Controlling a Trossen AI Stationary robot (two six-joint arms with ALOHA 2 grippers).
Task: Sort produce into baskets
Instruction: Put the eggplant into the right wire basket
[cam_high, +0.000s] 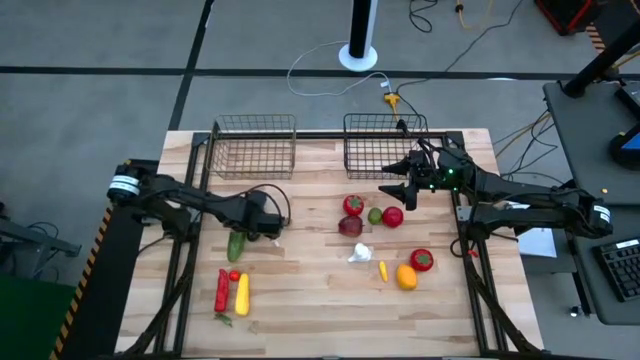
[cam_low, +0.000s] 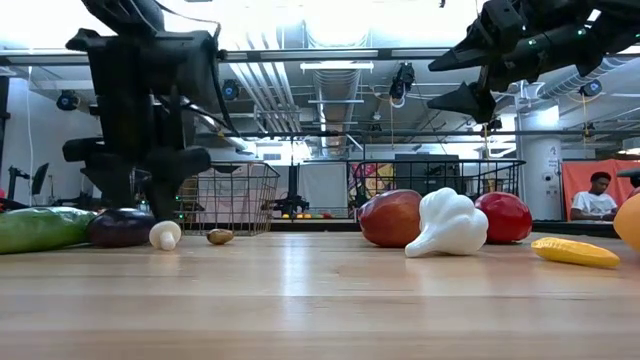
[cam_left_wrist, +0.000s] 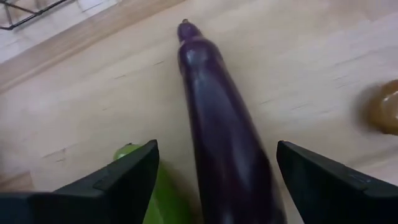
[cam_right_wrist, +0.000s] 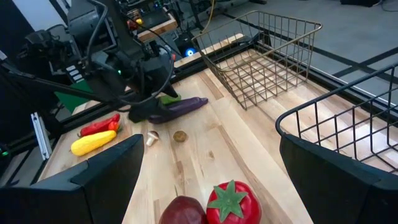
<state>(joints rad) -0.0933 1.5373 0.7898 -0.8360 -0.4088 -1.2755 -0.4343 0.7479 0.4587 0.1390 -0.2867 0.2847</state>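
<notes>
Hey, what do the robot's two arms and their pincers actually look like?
Both arms are black and jointed, with black cables looped along them. Each has a white band near its base. The left pincer has two flat, dark, wedge-shaped fingers. The right pincer matches it, and small green lights glow at that wrist.

Purple eggplant (cam_left_wrist: 224, 130) btwn open left claw (cam_left_wrist: 214, 177) fingers

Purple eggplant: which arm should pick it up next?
Left. The left end effector is open with its fingers astride the eggplant, right over it beside the cucumber. The right end effector hangs open far off, by the right basket.
</notes>
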